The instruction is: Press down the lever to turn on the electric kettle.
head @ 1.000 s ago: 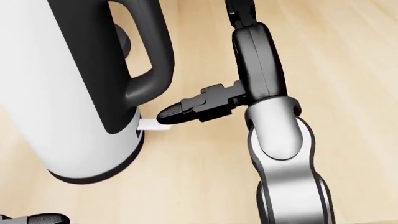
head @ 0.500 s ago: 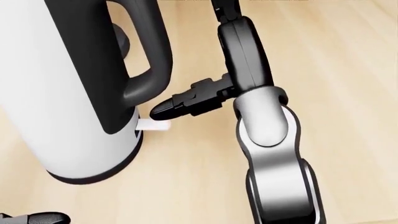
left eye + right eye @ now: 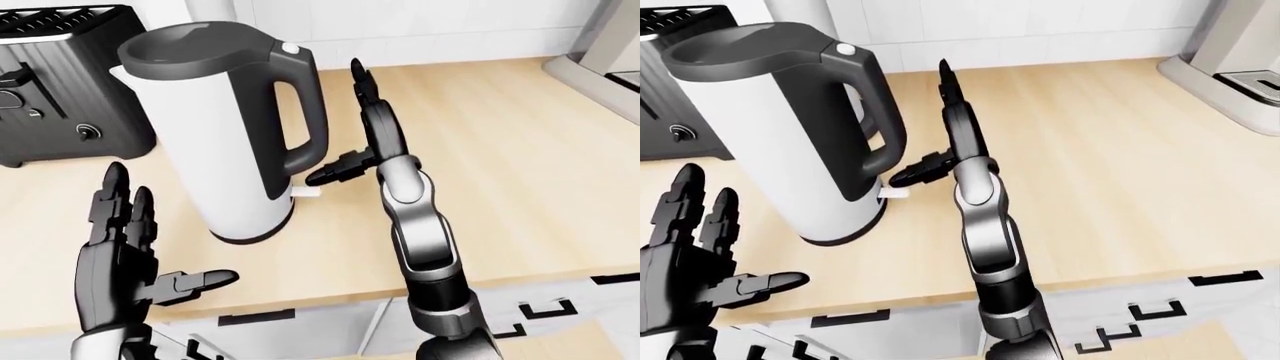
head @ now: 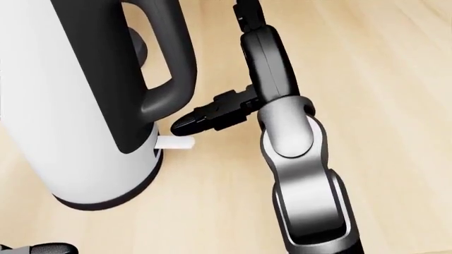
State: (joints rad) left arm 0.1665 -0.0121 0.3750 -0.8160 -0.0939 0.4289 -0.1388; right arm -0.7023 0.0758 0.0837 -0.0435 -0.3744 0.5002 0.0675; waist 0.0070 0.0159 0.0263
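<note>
Thumb over the lever

Your right hand (image 4: 212, 117) slid closer; its thumb seems just above the white lever (image 4: 176, 143) at the kettle (image 3: 215, 127) base on the table (image 3: 520, 150). Fingers held together. Push down.

toaster (image 3: 62, 82): black, far up-left of the left hand
coffee machine (image 3: 1232, 52): grey, well right of the right hand
counter (image 3: 520, 165): pale wood, under both hands
</note>
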